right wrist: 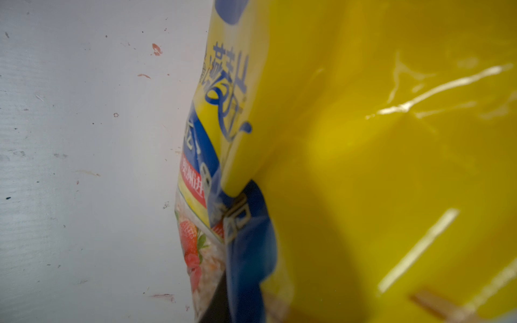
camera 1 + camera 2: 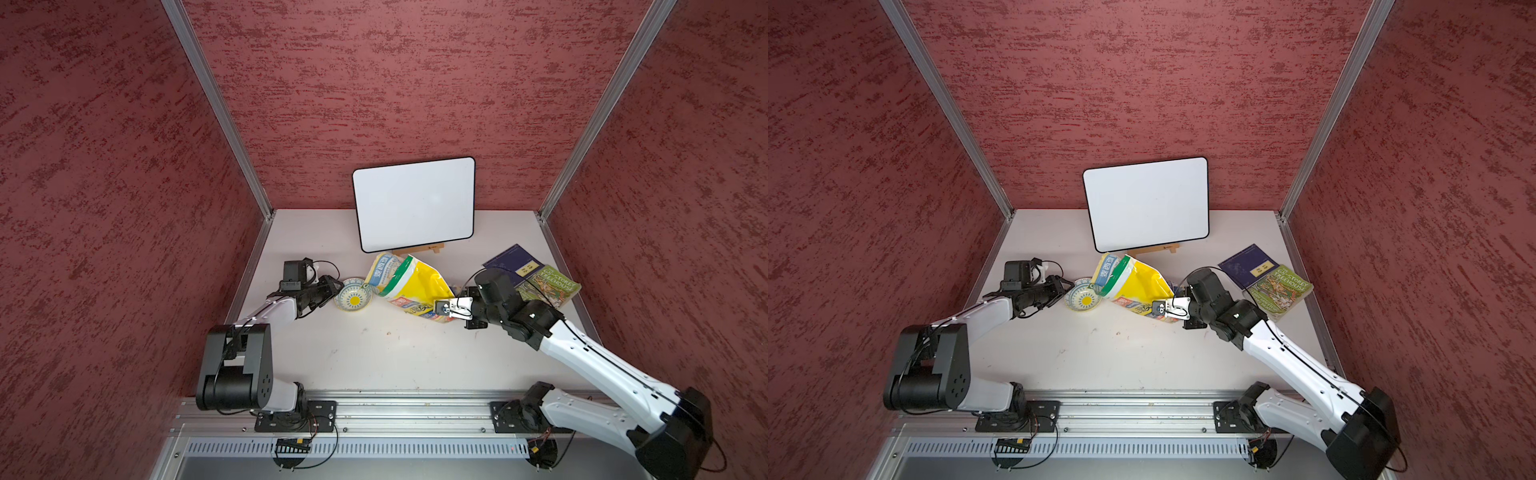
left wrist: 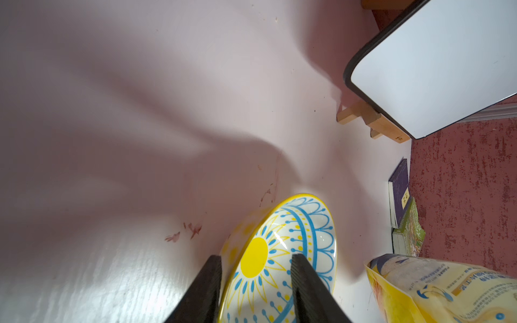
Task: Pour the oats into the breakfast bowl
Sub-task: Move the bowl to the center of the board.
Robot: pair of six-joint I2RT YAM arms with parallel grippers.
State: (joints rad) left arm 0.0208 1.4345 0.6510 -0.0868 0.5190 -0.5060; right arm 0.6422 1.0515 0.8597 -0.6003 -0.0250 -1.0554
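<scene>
Left gripper (image 3: 256, 258): half-open astride bowl (image 3: 305, 223) rim; cannot tell if gripping.
Right gripper (image 2: 442, 308): pinching pouch (image 2: 415, 286) bottom corner.
Handling: soft, slippery, probably saggy.

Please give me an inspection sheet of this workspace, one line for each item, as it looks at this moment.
Surface: white table, small reddish stains.
Job's things: oats pouch tilted, top end beside breakfast bowl; no oats seen in bowl.
Clutter: whiteboard on wooden stand; two books at far right.
Hands: left hand straddles bowl rim, grip unclear; right hand shut on pouch's bottom corner.
Cables: black cables loop at both wrists.
Surroundings: red textured walls, aluminium rail in front.
</scene>
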